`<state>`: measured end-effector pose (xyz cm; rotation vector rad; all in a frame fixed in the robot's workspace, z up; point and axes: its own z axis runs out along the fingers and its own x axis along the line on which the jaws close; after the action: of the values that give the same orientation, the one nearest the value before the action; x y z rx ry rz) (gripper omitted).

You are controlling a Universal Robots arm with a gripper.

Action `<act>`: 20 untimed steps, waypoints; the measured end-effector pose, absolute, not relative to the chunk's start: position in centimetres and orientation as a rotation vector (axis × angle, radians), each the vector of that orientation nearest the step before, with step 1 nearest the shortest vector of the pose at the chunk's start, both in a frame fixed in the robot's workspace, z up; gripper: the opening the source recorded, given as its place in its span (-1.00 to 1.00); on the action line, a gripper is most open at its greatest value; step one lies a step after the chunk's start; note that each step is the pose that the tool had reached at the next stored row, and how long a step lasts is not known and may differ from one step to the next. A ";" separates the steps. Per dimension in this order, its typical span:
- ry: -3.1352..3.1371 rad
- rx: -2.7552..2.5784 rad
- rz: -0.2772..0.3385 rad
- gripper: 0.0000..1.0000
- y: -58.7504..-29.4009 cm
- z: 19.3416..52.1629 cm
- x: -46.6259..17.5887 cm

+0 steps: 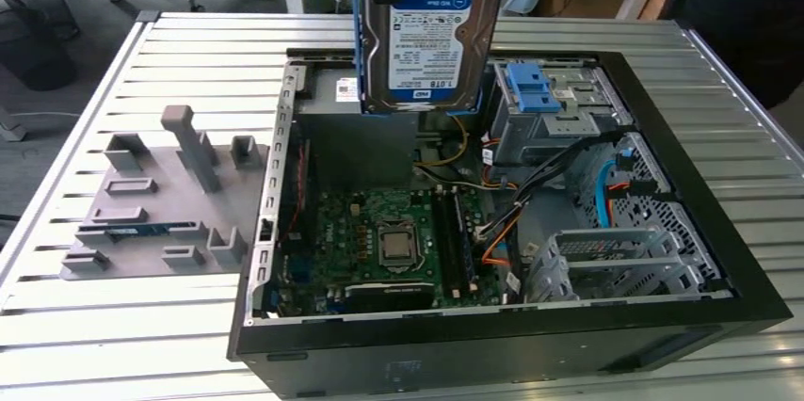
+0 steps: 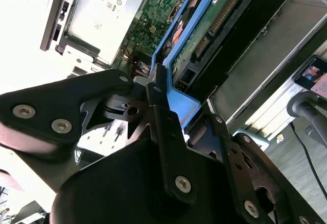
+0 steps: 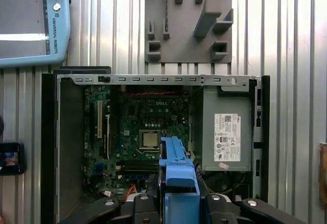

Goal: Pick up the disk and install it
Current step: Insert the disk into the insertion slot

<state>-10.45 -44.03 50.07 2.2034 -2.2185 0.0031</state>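
Grey fixture plate (image 1: pixel 157 199) lies at the exterior view's left on the slatted table (image 1: pixel 75 344). Beside it stands the open computer case (image 1: pixel 503 344), and above it the disk (image 1: pixel 434 29) hangs upright, clamped in the gripper (image 2: pixel 179 101). The blue-latched drive cage (image 1: pixel 547 100) sits further right.

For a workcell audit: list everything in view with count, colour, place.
Rectangular metal hard drive in plastic carrier: one, silver in blue, above the case.
Open metal computer case: one, black, on the table.
Motherboard: one, green, inside the case.
Power supply box: one, grey, inside the case.
Blue-latched metal drive cage: one, grey, inside the case.
Moulded fixture tray: one, grey, beside the case.
Slatted metal table: one, silver, underneath.
Jaws: one pair, black, shut on the carrier.
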 end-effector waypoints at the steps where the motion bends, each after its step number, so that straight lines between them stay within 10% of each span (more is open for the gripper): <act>1: -2.218 2.203 0.003 -0.27 -44.0 50.1 -10.4; 20: -2.218 2.203 0.003 -0.27 -44.9 50.1 -10.3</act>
<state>-10.35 -44.87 50.07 2.2034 -2.2185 0.0031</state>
